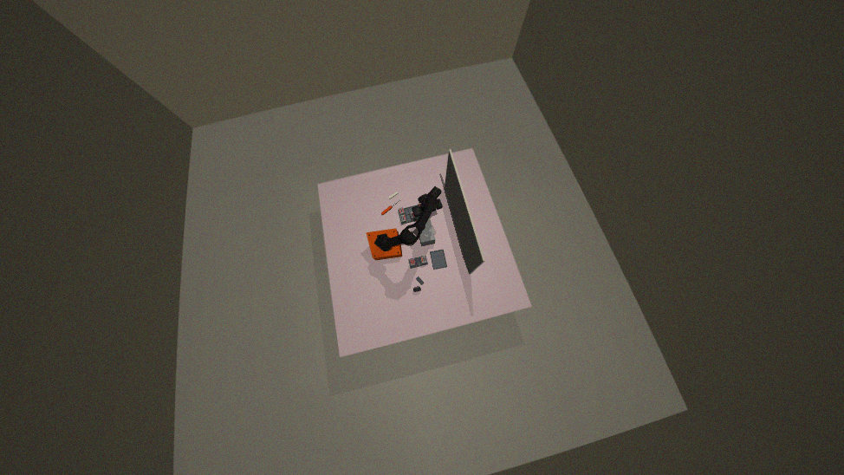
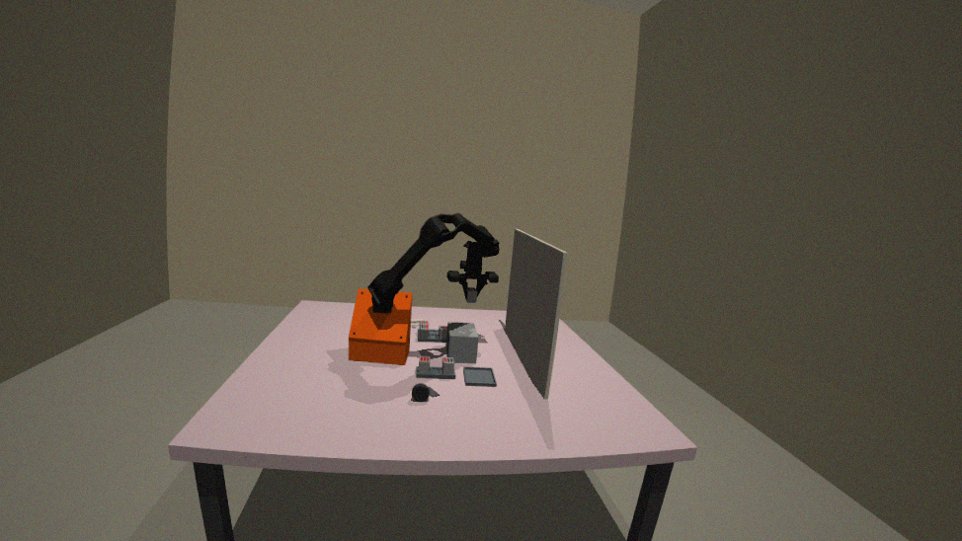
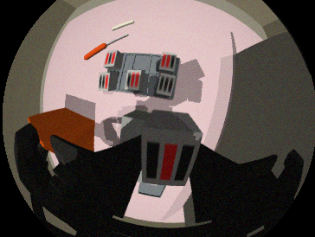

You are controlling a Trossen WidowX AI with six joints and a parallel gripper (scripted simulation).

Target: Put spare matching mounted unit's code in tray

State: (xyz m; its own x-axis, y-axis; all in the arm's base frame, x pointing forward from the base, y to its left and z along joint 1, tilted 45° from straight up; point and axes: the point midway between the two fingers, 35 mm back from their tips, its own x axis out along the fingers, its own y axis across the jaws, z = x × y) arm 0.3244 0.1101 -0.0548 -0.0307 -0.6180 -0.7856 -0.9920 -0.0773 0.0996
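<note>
My gripper [image 2: 471, 289] [image 3: 168, 139] is shut on a grey spare [image 2: 471, 295] [image 3: 168, 162], held upright in the air. Its face shows black, red, black bars in the wrist view. The tray [image 1: 438, 259] [image 2: 479, 376] lies flat on the table with nothing in it. A large rack [image 2: 432, 336] [image 3: 136, 62] holds several spares with red and black bars. A small rack [image 1: 418, 261] [image 2: 436, 373] holds two more. A grey box [image 1: 427, 237] [image 2: 462, 344] stands between the large rack and the tray. The mounted unit and its back code cannot be made out.
A tall upright panel [image 1: 464, 218] [image 2: 535, 312] stands right of the tray and box. The orange base [image 1: 385, 252] [image 2: 377, 348] is on the left. A screwdriver [image 1: 386, 209] [image 3: 95, 51] and white stick [image 1: 393, 194] [image 3: 123, 25] lie beyond the large rack. A black round thing [image 1: 416, 289] [image 2: 420, 392] lies nearer the front.
</note>
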